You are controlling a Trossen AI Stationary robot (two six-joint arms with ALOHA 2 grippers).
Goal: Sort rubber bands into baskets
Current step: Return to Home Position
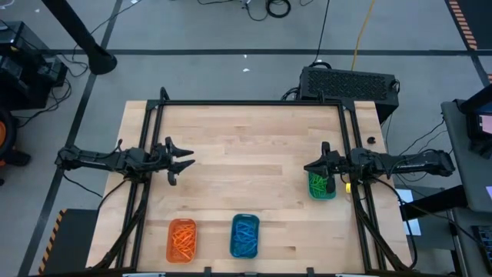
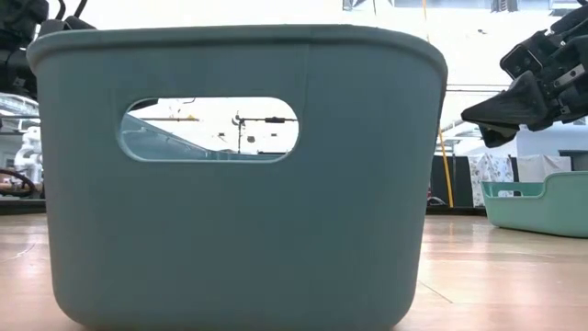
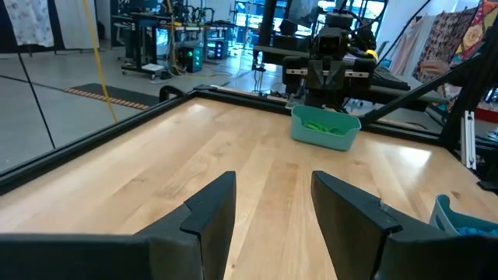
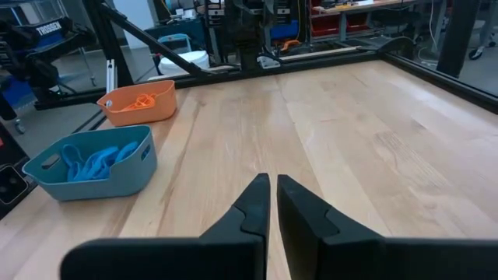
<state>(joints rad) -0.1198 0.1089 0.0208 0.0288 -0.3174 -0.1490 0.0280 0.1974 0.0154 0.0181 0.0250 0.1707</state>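
Since no loose band shows anywhere on the bare worktop (image 1: pixel 246 154), the sorting looks finished to me, and only the arms' retreat is left.

Nearest, along the front edge, the orange basket (image 4: pixel 144 111) holds the orange bands (image 4: pixel 140 99). Just beside it the blue basket (image 4: pixel 101 180) holds the blue bands (image 4: pixel 89 162). The two stand apart from each other and well away from either arm.

Farther in, on the right side, the green basket (image 3: pixel 323 137) holds the green bands (image 3: pixel 319 124). The right gripper (image 1: pixel 311 166) hangs raised close over that basket's far end. Its fingers are closed to a sliver with nothing seen between them.

Level with it across the wood, well apart from every basket, the left gripper (image 1: pixel 187 158) hovers with its fingers partly open and empty.

The risk sits on the right. If that arm dips or swings low as it pulls back, it could clip the green basket's rim and shove or tip the light tray, spilling the bands. A thin loop snagged on a finger, too small to rule out here, would be dragged out with it. The left arm has open wood around it, so I see little hazard there.
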